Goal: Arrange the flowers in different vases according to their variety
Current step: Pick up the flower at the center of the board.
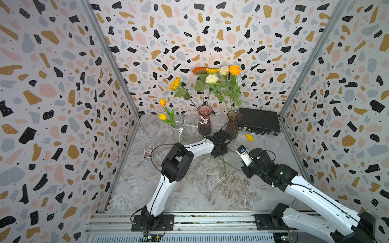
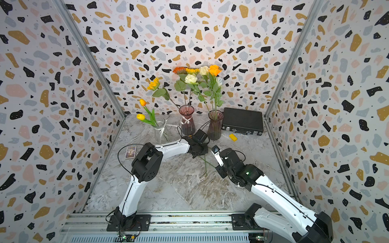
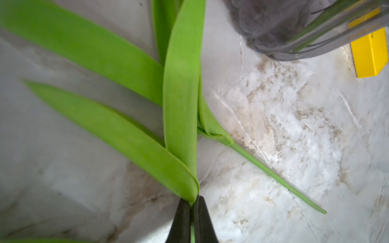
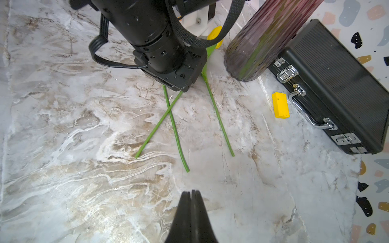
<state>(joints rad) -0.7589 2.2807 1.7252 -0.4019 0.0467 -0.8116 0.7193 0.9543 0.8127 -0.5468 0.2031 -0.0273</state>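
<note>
Marble-look bench point(image 1: 189, 189): glossy grey-white slab with tan veining.

- Far left: small flat printed card box point(image 1: 148, 152).
- Clear vase point(image 1: 177, 130): waisted glass with white string at the neck. It holds two yellow-orange tulips point(image 1: 162, 102), which lean left.
- Bow vase point(image 1: 204, 123): ribbed pink glass with a white ribbon bow at the waist. It holds sunflowers point(image 1: 175, 83).
- Left arm comes in low, in front of the gap between the bow vase and the next vase. In both top views its wrist hides the heads of the flowers lying there.
- Three thin, smooth loose stems point(image 4: 175, 130) show on the bench in the right wrist view. Two cross in an X under the left wrist. The third lies just beside them, near the base of the next vase. A yellow bloom point(image 4: 214, 34) peeks out behind the wrist.
- Left fingers point(image 3: 183, 218): black tapered wedges, clenched on the gripped tulip point(image 3: 181, 117), right at the base of its long flat matte-green leaves. Can't tell whether it's off the bench.
- Plain ribbed vase point(image 1: 233, 125): darker purple glass. It holds cream and orange roses point(image 1: 235, 69).
- Right fingers point(image 4: 183, 210): pressed tip to tip with nothing between them. They sit above bare bench, well apart from the stems.
- Yellow block point(image 1: 249, 137): small plastic brick shape in front of the case, to the right of the plain ribbed vase.
- Black case point(image 1: 259, 122): ribbed shell with chrome latches and handle, lying flat at the back wall.
</note>
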